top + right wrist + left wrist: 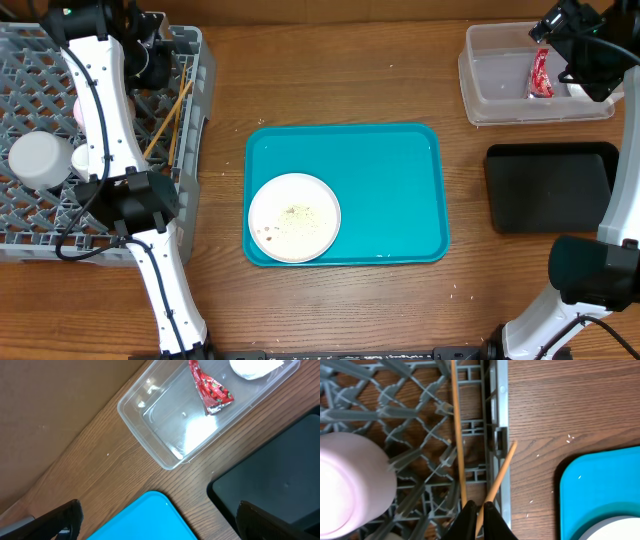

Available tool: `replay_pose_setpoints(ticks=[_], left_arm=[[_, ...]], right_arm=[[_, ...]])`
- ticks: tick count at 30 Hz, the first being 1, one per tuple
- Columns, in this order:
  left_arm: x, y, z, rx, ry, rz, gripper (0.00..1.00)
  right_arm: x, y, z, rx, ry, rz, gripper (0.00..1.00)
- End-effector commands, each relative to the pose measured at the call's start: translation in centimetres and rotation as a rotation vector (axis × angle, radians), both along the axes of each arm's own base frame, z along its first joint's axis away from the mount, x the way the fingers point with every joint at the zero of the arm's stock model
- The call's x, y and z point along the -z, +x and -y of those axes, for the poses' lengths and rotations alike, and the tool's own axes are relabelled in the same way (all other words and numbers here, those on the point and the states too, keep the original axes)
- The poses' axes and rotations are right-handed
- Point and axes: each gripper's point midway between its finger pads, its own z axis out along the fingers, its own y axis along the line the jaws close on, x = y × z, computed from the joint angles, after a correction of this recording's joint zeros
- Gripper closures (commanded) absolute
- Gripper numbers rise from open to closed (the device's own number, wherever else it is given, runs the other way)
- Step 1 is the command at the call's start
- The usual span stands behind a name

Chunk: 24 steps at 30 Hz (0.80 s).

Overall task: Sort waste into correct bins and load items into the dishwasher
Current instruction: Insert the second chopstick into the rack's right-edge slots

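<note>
Overhead: thin wooden chopsticks (172, 115) lean on the large grey lattice dish rack (40, 215). Left wrist: the left pincer (479, 520) clamps one, probably to lay it flat. Right wrist: the right pincer (160, 525) gapes empty; ahead, the crumpled red wrapper (212, 392) lies in the clear rectangular plastic tub (150, 425).

napkin (254, 366): cut by the top edge in the right wrist view.
chopsticks (458, 435): lower ends hidden behind the left gripper (480, 522) at the bottom edge.
plate (615, 530): only a corner sliver in the left wrist view.
specks (293, 212) on plate: too small to identify.
</note>
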Motion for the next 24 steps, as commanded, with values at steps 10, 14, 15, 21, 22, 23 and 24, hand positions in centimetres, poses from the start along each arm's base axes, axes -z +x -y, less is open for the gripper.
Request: replay_pose_setpoints(ticks=[10, 14, 15, 21, 22, 23, 24], left_arm=[[1.0, 0.3, 0.5, -0.045, -0.045, -0.019, 0.89], [1.1, 0.0, 0.6, -0.05, -0.053, -0.029, 0.73], [1.1, -0.1, 0.6, -0.05, -0.053, -0.034, 0.71], [2.0, -1.4, -0.1, -0.063, -0.009, -0.102, 0.56], [2.3, -1.5, -0.4, -0.067, 0.014, -0.114, 0.55], [2.7, -1.8, -0.9, -0.071, 0.042, -0.134, 0.55], [3.1, -2.1, -1.4, -0.078, 0.073, -0.155, 0.55]], right_arm=[[0.2, 0.1, 0.2, 0.003, -0.008, -0.005, 0.0], [0.2, 0.1, 0.2, 0.003, -0.008, -0.005, 0.0], [0.2, 0.1, 0.2, 0.003, -0.008, -0.005, 0.0], [0.2, 0.1, 0.2, 0.003, -0.008, -0.005, 0.0], [0.2, 0.1, 0.2, 0.003, -0.008, -0.005, 0.0], [0.2, 0.1, 0.2, 0.003, -0.008, -0.005, 0.0], [0.2, 0.1, 0.2, 0.003, -0.008, -0.005, 0.0]])
